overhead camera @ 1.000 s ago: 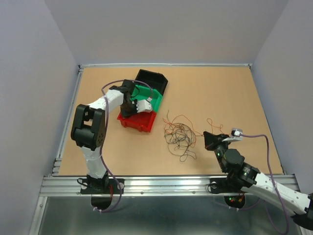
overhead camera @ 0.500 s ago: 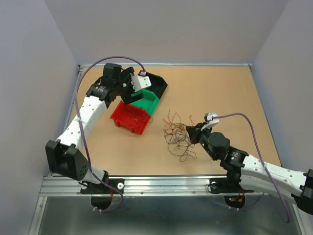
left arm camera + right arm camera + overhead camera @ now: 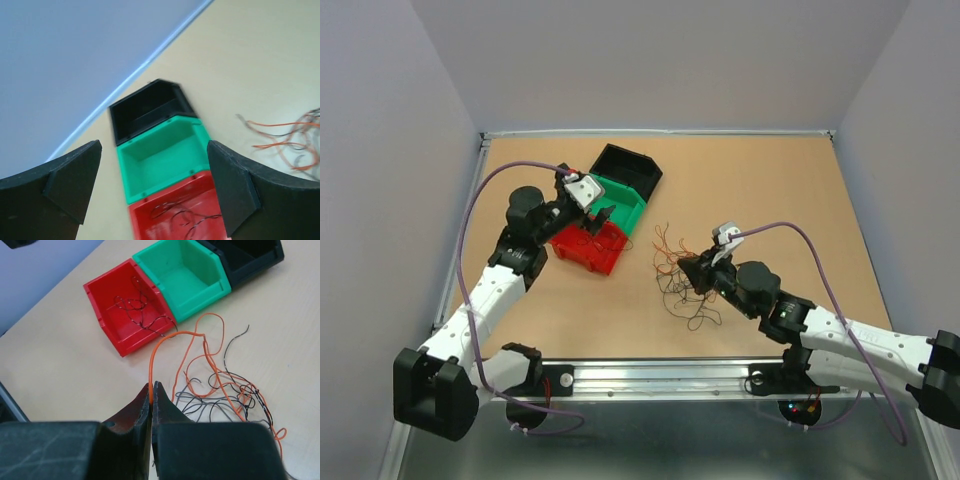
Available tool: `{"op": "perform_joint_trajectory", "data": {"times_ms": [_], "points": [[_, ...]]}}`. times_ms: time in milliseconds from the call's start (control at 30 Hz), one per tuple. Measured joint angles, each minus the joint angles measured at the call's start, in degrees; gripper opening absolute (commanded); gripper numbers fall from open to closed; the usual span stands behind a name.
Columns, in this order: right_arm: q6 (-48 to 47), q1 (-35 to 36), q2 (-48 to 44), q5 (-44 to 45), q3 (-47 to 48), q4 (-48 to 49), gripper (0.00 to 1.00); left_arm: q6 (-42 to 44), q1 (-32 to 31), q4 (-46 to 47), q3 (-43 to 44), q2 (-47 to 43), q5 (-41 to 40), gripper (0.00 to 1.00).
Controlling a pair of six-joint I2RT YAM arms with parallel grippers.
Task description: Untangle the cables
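- Over the last second the left arm has unfolded from a hunched pose over the bins and now reaches high across the left of the table [image 3: 770, 190]. The left gripper [image 3: 592, 208] has gone from pressed together to spread wide, with nothing between its fingers.
- It hangs over a row of three touching bins: the red bin [image 3: 112, 320], then the green bin [image 3: 175, 270], then the black bin [image 3: 250, 252] farthest back.
- A few dark strands [image 3: 131, 304] lie on the floor of the red bin. None show in the green one, and the black one is too dark to tell.
- That drop-off looks finished, so the left arm is probably free for another pick.
- Most of the cables [image 3: 680, 285] lie as a loose tangle on the table, right of the bins and apart from them.
- The right arm has pushed in from beyond the tangle's right edge. The right gripper [image 3: 151, 396] is pinched tight on one orange-red wire [image 3: 165, 340], which arcs up from the jaws and runs back into the heap.
- That wire looks threaded through the clump, so pulling it will likely drag its neighbours. A slow draw seems wise.
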Motion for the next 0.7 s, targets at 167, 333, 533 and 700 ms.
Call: {"op": "perform_joint_trajectory", "data": {"times_ms": [167,333,533,700], "points": [[-1.2,0.02,0.02,-3.06,1.18,0.22,0.03,-3.32,-1.25,5.62,-2.89,2.49,12.74,0.99],[-1.44,0.02,0.74,-4.63,5.29,-0.33,0.03,-3.13,-5.18,11.54,-10.08,0.87,17.35,0.99],[-1.4,0.0,3.21,-5.53,10.08,-0.94,0.03,-7.78,-6.38,16.59,-9.86,0.0,16.13,0.99],[-1.16,0.0,4.57,-5.55,13.14,-3.15,0.01,-10.58,-6.36,18.64,-2.51,0.48,15.72,0.99]]}}
